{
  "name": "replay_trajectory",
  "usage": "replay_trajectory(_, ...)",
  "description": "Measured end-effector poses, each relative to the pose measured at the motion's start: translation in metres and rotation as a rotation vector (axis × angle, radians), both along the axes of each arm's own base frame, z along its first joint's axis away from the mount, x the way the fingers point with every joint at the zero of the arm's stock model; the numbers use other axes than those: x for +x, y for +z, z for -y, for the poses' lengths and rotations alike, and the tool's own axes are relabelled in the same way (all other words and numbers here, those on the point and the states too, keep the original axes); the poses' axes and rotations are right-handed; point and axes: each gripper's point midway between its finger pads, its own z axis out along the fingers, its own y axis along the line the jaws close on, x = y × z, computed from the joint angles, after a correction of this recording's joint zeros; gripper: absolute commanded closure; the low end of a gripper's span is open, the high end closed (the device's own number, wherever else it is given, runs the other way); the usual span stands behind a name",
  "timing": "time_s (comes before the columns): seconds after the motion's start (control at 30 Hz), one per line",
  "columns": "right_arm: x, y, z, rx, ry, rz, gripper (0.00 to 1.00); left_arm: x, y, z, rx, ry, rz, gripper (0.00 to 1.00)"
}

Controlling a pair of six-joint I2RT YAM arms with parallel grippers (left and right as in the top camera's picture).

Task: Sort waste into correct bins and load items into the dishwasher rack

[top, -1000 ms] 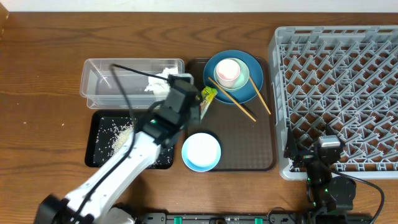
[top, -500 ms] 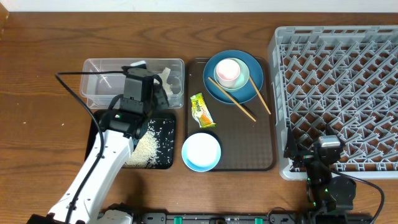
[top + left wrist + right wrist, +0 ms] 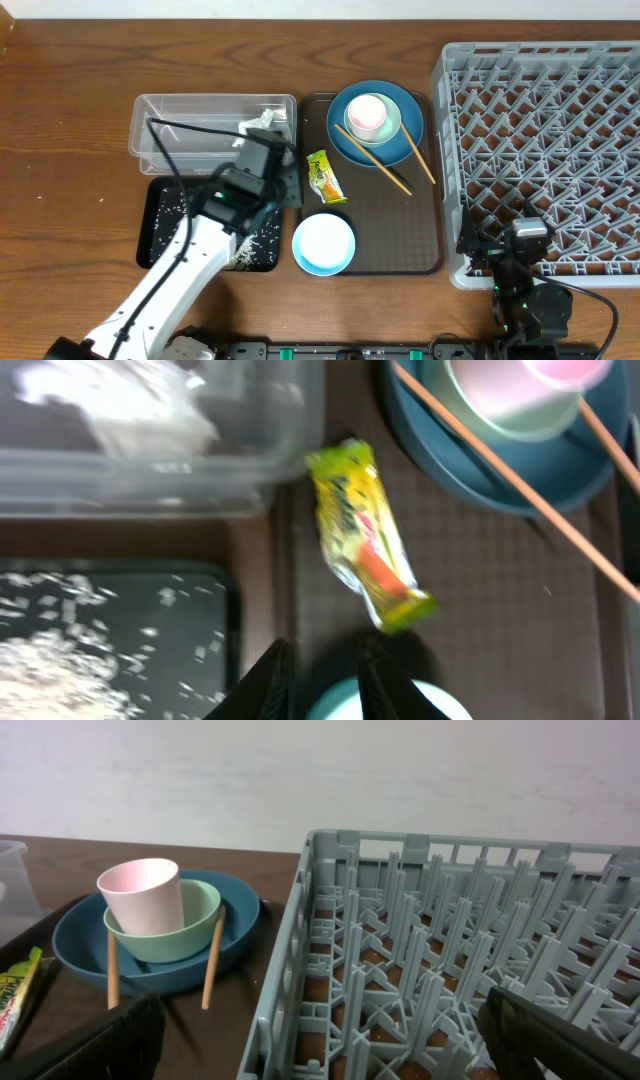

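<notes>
The left hand [image 3: 322, 660] hung narrow and empty near the wrapper [image 3: 368, 550] on the brown tray [image 3: 480, 590]; the right hand [image 3: 325, 1035] gaped wide by the rack [image 3: 420, 970]; so slim a gap might shove the wrapper, not pinch it.

Brown serving tray [image 3: 392, 232] on wooden table [image 3: 60, 120]

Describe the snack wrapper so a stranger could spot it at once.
Left of the big grey rack sits a brown tray. The wrapper lies flat near its left edge, between the blue plate and the white bowl. It is the only yellow-green thing there, a small packet with an orange end.
</notes>
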Motion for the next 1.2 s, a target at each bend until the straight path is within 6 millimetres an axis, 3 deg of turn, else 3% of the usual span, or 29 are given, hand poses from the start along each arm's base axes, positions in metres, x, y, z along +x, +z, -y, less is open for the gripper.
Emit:
replay_trajectory(0.17, 0.000, 0.000, 0.000, 0.000, 0.000, 0.000, 0.01, -0.013, 0.001, 0.026, -0.037, -0.026, -0.019, 0.66)
replay_trajectory(0.33, 0.000, 0.000, 0.000, 0.000, 0.000, 0.000, 0.01, -0.022, 0.005, 0.055, -0.088, -0.050, -0.011, 0.50)
replay_trajectory(0.47, 0.000, 0.000, 0.000, 0.000, 0.000, 0.000, 0.01, -0.024, -0.001, 0.072, -0.089, -0.055, -0.002, 0.44)
replay_trajectory(0.53, 0.000, 0.000, 0.000, 0.000, 0.000, 0.000, 0.01, -0.023, -0.010, 0.078, -0.068, -0.054, -0.005, 0.36)
replay_trajectory(0.9, 0.000, 0.000, 0.000, 0.000, 0.000, 0.000, 0.01, 0.001, -0.063, 0.076, 0.058, 0.023, -0.007, 0.29)
replay_trajectory(1.2, 0.000, 0.000, 0.000, 0.000, 0.000, 0.000, 0.01, 0.012, -0.090, 0.067, 0.141, 0.068, 0.004, 0.24)
